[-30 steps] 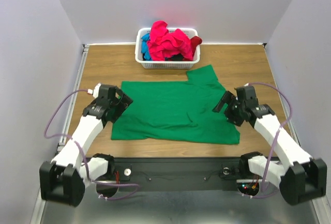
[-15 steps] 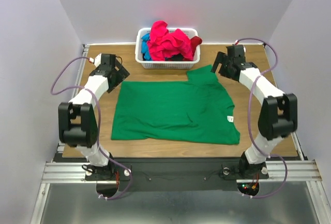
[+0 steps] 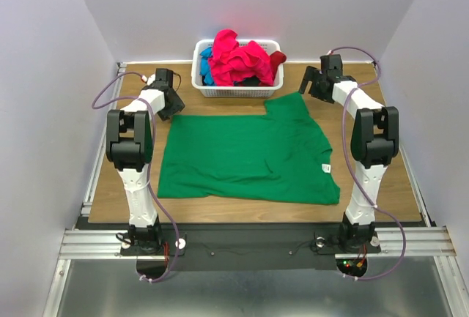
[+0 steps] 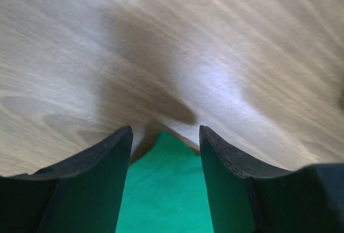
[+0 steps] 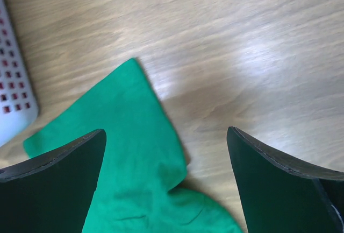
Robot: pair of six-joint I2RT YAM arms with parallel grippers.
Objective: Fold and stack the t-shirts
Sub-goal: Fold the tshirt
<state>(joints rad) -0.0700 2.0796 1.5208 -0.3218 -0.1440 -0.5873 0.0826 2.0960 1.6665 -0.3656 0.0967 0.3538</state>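
A solid green t-shirt (image 3: 249, 156) lies spread flat on the wooden table (image 3: 366, 134), its small white neck label (image 3: 327, 167) near the right edge. My left gripper (image 3: 171, 106) is open at the shirt's far left corner. In the left wrist view that green corner (image 4: 164, 190) lies between the left gripper's (image 4: 165, 136) black fingers (image 4: 91, 184). My right gripper (image 3: 308, 87) is open just above the far right sleeve (image 3: 292, 103). In the right wrist view the sleeve (image 5: 129, 157) lies under the wide-open right gripper (image 5: 166, 147), towards its left finger.
A white lattice basket (image 3: 212, 91) stands at the back centre, holding pink-red (image 3: 238, 57), blue (image 3: 206, 68) and dark shirts. Its edge shows in the right wrist view (image 5: 13, 98). Grey walls close in the table at the left, right and back.
Both arms have stretched from beside the shirt's middle out to its far corners. The left gripper now straddles the far left corner and the right gripper hangs over the far right sleeve.
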